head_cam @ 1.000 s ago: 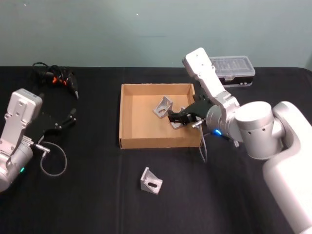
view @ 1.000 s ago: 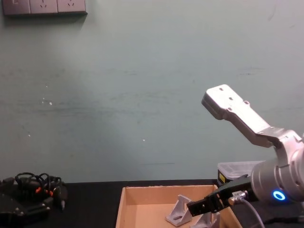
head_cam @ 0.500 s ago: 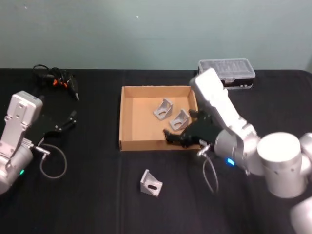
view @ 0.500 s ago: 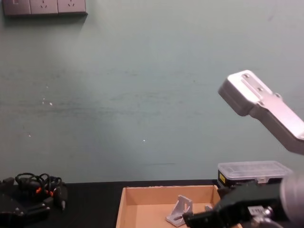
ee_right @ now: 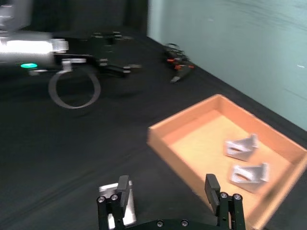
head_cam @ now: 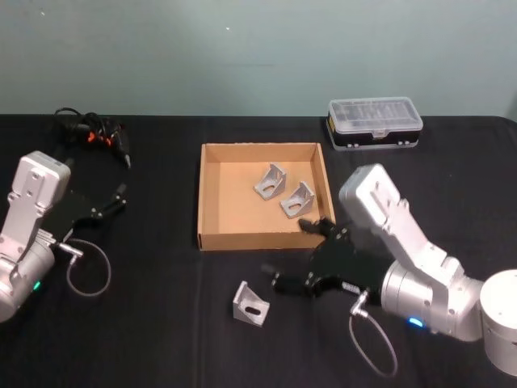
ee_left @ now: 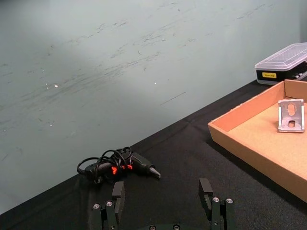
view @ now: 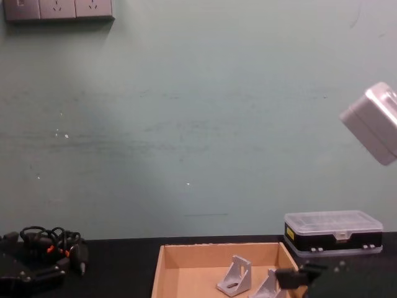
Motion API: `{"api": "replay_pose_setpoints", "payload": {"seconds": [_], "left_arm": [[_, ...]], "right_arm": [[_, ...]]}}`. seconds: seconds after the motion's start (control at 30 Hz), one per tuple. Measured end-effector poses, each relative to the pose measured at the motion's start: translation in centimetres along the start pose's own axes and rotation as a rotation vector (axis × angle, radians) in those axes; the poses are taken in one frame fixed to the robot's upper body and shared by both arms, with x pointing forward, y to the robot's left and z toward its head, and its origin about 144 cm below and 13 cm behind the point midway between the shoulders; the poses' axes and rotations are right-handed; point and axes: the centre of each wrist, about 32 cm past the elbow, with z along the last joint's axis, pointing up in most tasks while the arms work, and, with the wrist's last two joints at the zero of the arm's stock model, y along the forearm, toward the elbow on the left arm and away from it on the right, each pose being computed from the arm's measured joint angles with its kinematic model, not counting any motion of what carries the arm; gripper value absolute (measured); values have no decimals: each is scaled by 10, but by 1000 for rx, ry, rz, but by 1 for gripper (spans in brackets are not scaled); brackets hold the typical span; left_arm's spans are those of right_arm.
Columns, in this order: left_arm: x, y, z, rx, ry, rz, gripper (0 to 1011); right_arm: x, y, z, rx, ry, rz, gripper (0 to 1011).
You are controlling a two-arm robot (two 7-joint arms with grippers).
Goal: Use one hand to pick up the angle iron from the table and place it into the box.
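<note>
One silver angle iron [head_cam: 250,302] lies on the black table [head_cam: 145,323] in front of the box [head_cam: 199,202]. Two more angle irons [head_cam: 271,179] [head_cam: 297,199] rest inside that tan cardboard box. My right gripper [head_cam: 284,250] hangs open and empty just past the box's front right corner, a little right of the loose angle iron. In the right wrist view the gripper [ee_right: 167,189] has that angle iron [ee_right: 128,211] beside one finger, not between the two. My left gripper [head_cam: 113,200] is parked open at the left of the table.
A black plastic case with a clear lid [head_cam: 374,121] stands behind the box at the right. A bundle of black cables [head_cam: 89,129] lies at the back left. A wire loop [head_cam: 89,271] trails from the left wrist.
My right gripper has drawn back out of the box to the table in front of it, close to the loose angle iron. A second angle iron stays in the box. The left arm is still.
</note>
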Motion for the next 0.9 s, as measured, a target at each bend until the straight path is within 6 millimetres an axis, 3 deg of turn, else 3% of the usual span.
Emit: {"api": "replay_pose_setpoints", "payload": {"seconds": [0.4,0.9], "left_arm": [[0,0,0,0,0,0,1011],[0,0,0,0,0,0,1011]], "right_arm": [[1,4,-9,-2,-58,180,1004],[5,18,-10,-42,-52,249,1004]]}}
